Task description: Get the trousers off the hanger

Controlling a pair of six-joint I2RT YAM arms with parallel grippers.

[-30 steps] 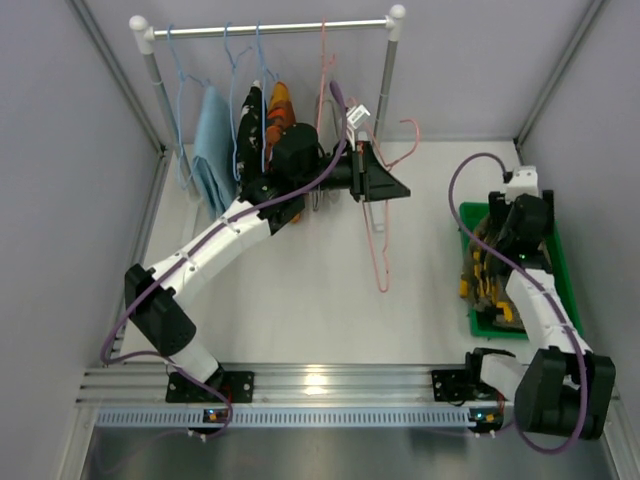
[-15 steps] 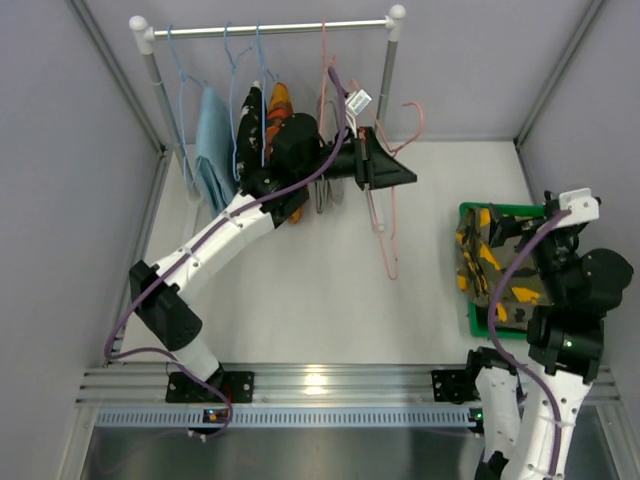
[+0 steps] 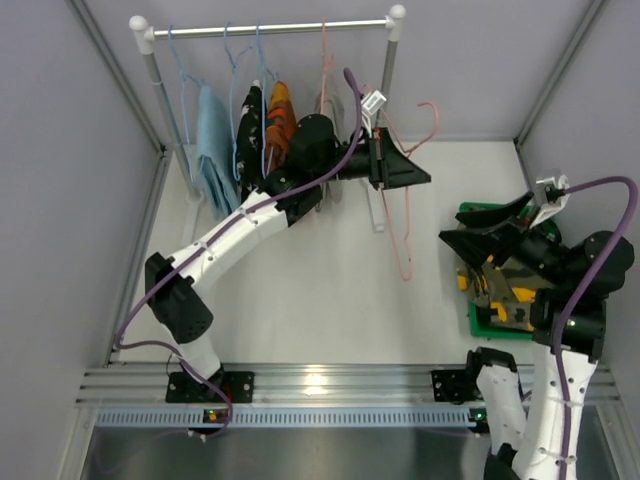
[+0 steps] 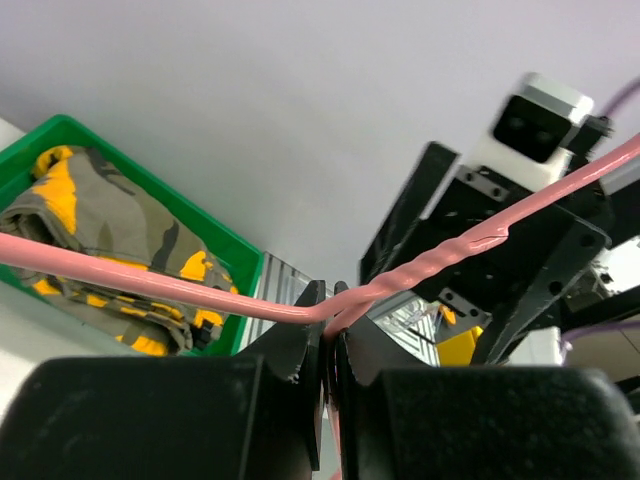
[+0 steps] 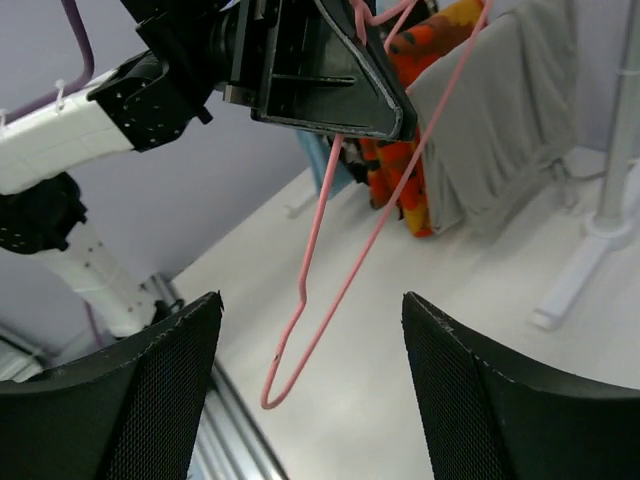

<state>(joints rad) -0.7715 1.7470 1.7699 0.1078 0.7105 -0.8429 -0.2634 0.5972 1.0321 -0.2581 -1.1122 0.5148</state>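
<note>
Up off the green bin (image 3: pixel 478 325) since a second ago, my right fingers (image 3: pixel 458 238) gape wide. My left fingers (image 3: pixel 412 177) pinch the hanger (image 3: pixel 406 250) beside its twisted neck: bare, light, springy wire. The trousers (image 3: pixel 505 285) lie limp in that bin.

You have a white table (image 3: pixel 300 300) boxed by plain grey walls (image 3: pixel 60 150). Clothes rail (image 3: pixel 270 28) at far edge, aluminium track (image 3: pixel 340 385) along the near edge.

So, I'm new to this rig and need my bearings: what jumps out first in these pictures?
The pink hanger, bare, pinched in the left gripper in mid-air beside the clothes rail. Next, the camouflage trousers lying in the green bin on the right, with the right gripper open above them.
</note>
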